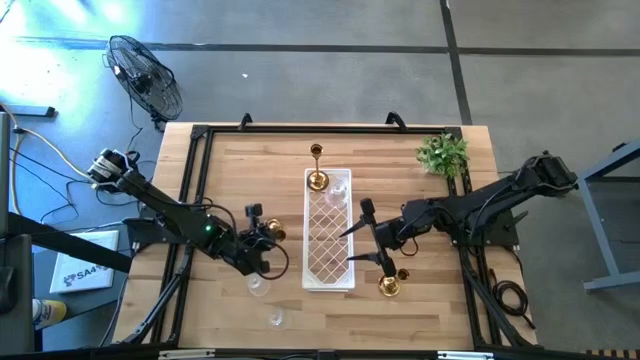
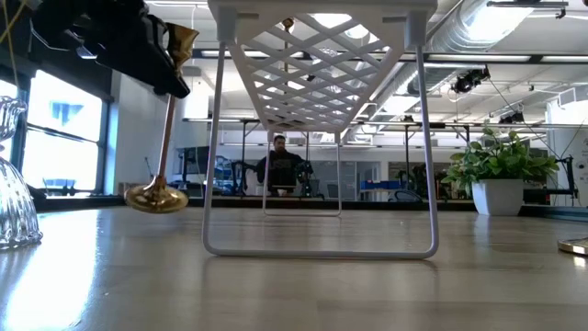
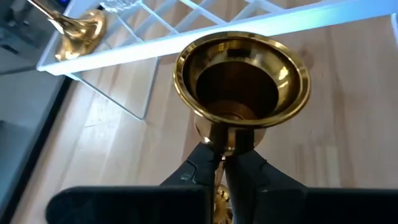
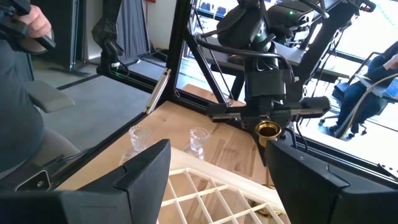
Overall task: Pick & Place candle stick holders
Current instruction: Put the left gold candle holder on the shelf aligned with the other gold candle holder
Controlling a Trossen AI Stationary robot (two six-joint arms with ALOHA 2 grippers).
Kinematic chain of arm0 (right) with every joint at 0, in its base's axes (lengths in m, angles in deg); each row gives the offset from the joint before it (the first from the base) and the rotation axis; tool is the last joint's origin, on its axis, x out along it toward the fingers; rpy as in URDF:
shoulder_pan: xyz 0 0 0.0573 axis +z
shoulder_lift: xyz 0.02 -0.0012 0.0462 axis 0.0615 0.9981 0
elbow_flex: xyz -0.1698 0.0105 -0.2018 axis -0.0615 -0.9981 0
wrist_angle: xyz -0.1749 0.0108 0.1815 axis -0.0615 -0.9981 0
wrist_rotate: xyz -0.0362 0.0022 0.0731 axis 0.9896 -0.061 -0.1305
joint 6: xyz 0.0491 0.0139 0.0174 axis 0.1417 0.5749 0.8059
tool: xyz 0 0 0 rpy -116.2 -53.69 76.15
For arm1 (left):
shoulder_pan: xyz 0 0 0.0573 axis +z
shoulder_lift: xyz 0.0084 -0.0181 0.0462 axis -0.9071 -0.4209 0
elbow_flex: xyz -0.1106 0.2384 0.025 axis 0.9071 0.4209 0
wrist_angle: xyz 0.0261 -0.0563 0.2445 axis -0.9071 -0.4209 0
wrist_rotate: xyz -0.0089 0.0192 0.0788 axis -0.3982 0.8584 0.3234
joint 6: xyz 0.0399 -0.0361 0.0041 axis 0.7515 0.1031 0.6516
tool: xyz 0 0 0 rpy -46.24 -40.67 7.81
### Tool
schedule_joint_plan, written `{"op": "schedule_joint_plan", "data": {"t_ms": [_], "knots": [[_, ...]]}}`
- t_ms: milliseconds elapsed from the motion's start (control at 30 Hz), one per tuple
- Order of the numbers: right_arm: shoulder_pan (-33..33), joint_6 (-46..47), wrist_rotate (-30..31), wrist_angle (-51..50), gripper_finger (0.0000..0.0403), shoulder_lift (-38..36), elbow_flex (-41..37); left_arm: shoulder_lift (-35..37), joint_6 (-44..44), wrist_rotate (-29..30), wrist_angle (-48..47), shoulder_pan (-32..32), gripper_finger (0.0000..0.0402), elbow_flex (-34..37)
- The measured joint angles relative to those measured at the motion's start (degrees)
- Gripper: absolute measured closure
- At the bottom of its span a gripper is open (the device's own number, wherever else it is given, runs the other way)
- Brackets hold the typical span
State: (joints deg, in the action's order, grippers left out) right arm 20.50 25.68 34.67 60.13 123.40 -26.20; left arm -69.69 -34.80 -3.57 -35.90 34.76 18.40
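Observation:
My left gripper (image 1: 262, 237) is shut on a brass holder (image 3: 241, 78) with a long thin stem, left of the white lattice tray (image 1: 328, 262). My right gripper (image 1: 375, 238) is open and empty at the tray's right edge. A second brass holder (image 1: 390, 285) stands on its base on the table just near of the right gripper. A tall-stemmed brass holder (image 1: 317, 178) and a glass holder (image 1: 339, 190) stand on the tray's far end. Two glass holders (image 1: 258, 285) (image 1: 275, 318) stand on the table near the left gripper. My left gripper pinches the brass holder's stem just below the cup (image 3: 225, 149) between its two fingers. The cup (image 2: 176, 41) sits above the fingers and the stem (image 2: 165, 129) hangs down slightly tilted. The base (image 2: 156, 197) is tilted low over the table; whether it touches, I cannot tell.
A small green plant (image 1: 443, 153) in a white pot stands at the far right corner. The tray stands on thin wire legs (image 2: 209, 184). A fan (image 1: 145, 75) stands on the floor beyond the table's far left. People show beyond the table (image 4: 18, 93).

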Motion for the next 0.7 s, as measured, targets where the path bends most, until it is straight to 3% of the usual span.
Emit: {"op": "schedule_joint_plan", "data": {"t_ms": [333,700], "knots": [[0.0,0.3,0.0,0.0,0.0146,0.0,0.0,0.0,1.5,1.9,-5.7,0.0,0.0392,-4.5],[0.0,0.3,-0.1,0.0,0.0146,0.0,0.0,0.0,-1.6,6.5,-26.3,0.0,0.0392,-20.6]]}}
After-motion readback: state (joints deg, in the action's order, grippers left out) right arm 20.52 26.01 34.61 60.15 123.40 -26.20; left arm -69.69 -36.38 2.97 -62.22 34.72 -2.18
